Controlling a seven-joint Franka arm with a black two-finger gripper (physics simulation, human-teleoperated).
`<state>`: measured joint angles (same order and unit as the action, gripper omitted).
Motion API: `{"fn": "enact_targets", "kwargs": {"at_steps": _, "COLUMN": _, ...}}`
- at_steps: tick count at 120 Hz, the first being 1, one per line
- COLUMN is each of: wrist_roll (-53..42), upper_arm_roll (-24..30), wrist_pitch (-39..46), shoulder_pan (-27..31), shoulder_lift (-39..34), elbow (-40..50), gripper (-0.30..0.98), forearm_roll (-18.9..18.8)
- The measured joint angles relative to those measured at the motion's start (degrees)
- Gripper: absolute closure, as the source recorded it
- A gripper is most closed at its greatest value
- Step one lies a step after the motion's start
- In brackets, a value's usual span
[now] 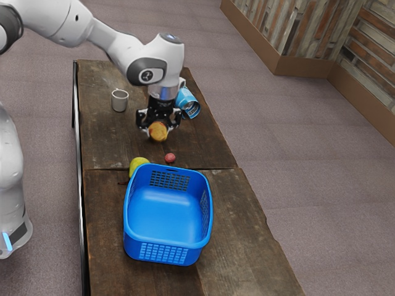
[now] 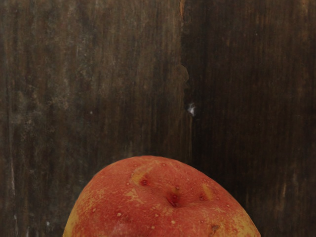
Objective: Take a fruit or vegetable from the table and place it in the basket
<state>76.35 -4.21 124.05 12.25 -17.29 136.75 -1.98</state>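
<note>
Fruit [image 1: 158,132], mottled red and yellow, sits in the grasp of the gripper [image 1: 159,127], a finger against it on either side; it is outside the basket [image 1: 168,239], beyond the far rim in the exterior view. The wrist view has its red, dimpled top close under the hand, with dark planks past it. Between gripper and basket lie a small red ball [image 1: 170,158] and, near the rim, a yellow-green lump [image 1: 139,164], partly hidden by the basket. The basket is blue, upright, with slotted walls. To the exterior view's left of the gripper stands a grey mug [image 1: 120,100]; to its right, a blue can [image 1: 187,102] is tipped over. All these rest on the long wooden table [image 1: 237,246], the held fruit aside. Around it runs greyish carpet [image 1: 308,154], up to a slatted wall [image 1: 308,31].
</note>
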Motion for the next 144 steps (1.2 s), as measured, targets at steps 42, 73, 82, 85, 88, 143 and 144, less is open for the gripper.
{"fn": "enact_targets", "kwargs": {"at_steps": 42, "wrist_roll": -2.8, "upper_arm_roll": 19.3, "wrist_pitch": -11.5, "shoulder_pan": -0.1, "shoulder_lift": -6.9, "elbow": -13.0, "gripper": 0.35, "forearm_roll": 2.0}}
{"fn": "enact_targets", "kwargs": {"at_steps": 73, "wrist_roll": -5.0, "upper_arm_roll": 29.7, "wrist_pitch": -16.2, "shoulder_pan": -0.2, "shoulder_lift": -9.6, "elbow": -14.8, "gripper": 0.35, "forearm_roll": 6.8}}
{"fn": "enact_targets", "kwargs": {"at_steps": 82, "wrist_roll": -5.5, "upper_arm_roll": 31.7, "wrist_pitch": -17.1, "shoulder_pan": -0.3, "shoulder_lift": -9.7, "elbow": -15.5, "gripper": 0.35, "forearm_roll": 8.0}}
{"fn": "enact_targets", "kwargs": {"at_steps": 85, "wrist_roll": -5.6, "upper_arm_roll": 32.3, "wrist_pitch": -17.4, "shoulder_pan": -0.4, "shoulder_lift": -9.7, "elbow": -15.8, "gripper": 0.35, "forearm_roll": 8.3}}
{"fn": "enact_targets", "kwargs": {"at_steps": 88, "wrist_roll": -5.8, "upper_arm_roll": 32.8, "wrist_pitch": -17.6, "shoulder_pan": -0.4, "shoulder_lift": -9.6, "elbow": -15.9, "gripper": 0.35, "forearm_roll": 8.5}}
{"fn": "enact_targets", "kwargs": {"at_steps": 143, "wrist_roll": -7.5, "upper_arm_roll": 35.2, "wrist_pitch": -20.2, "shoulder_pan": -3.8, "shoulder_lift": -10.4, "elbow": -16.3, "gripper": 0.05, "forearm_roll": 10.5}}
{"fn": "enact_targets", "kwargs": {"at_steps": 144, "wrist_roll": -7.5, "upper_arm_roll": 35.2, "wrist_pitch": -20.2, "shoulder_pan": -3.8, "shoulder_lift": -10.4, "elbow": -16.3, "gripper": 0.05, "forearm_roll": 10.5}}
